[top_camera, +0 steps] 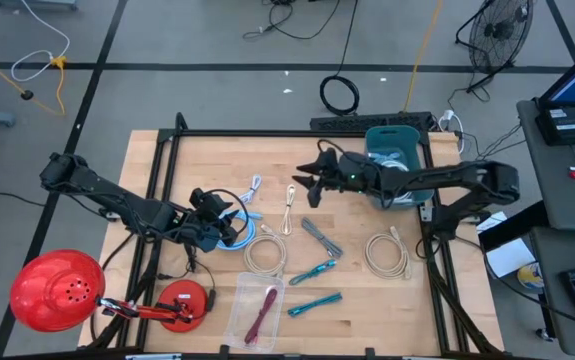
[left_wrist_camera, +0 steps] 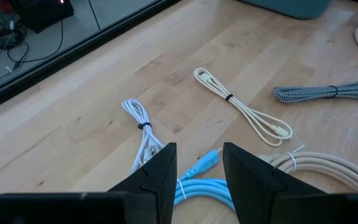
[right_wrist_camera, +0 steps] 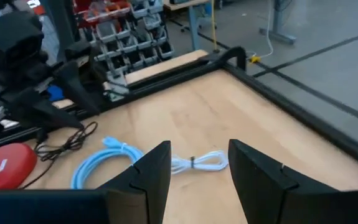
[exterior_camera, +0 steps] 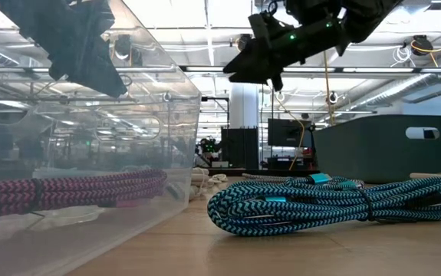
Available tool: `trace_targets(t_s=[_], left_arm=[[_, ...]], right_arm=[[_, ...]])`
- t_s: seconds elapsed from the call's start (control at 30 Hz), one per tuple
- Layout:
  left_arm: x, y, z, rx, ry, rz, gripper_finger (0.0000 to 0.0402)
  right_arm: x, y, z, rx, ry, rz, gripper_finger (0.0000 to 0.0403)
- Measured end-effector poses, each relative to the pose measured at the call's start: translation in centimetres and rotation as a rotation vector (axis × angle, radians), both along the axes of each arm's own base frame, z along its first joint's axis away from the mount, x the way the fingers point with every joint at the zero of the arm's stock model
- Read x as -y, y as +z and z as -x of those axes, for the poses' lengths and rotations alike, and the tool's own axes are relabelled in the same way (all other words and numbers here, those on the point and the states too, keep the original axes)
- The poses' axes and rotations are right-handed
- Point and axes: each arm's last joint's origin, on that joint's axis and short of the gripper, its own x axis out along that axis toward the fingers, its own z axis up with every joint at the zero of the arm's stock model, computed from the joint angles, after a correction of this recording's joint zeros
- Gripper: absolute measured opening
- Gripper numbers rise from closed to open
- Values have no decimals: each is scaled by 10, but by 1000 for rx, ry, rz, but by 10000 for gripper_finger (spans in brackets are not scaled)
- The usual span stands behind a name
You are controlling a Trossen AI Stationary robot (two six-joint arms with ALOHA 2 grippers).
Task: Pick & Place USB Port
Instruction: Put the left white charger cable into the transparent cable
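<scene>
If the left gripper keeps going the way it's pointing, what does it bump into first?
Probably the light blue cable, lying right between the open left gripper fingers; depth is hard to judge, so it might pass above.

Pale matt wood table, clear glossy plastic box (scuffed), braided cloth cable

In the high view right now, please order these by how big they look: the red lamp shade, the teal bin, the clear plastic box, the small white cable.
1. Red lamp shade, largest.
2. Teal bin and clear plastic box: similar, and the right arm covers part of the bin, so I leave them unranked.
3. Small white cable, smallest.
</scene>
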Motion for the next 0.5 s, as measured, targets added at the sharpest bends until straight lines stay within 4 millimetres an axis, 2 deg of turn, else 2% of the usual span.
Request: trace_targets(t_s=[0.2,0.37,0.5], left_arm=[[0,0,0,0,0,0,131],[0,1,-1,9,-1,2,131],[1,1,-2,14,-10,-2,131]], right_arm=[[0,-11,-11,15,-3,-29,150],[5,-4,-33,16,4,-10,150],[10,8,-58,-75,23,40,150]])
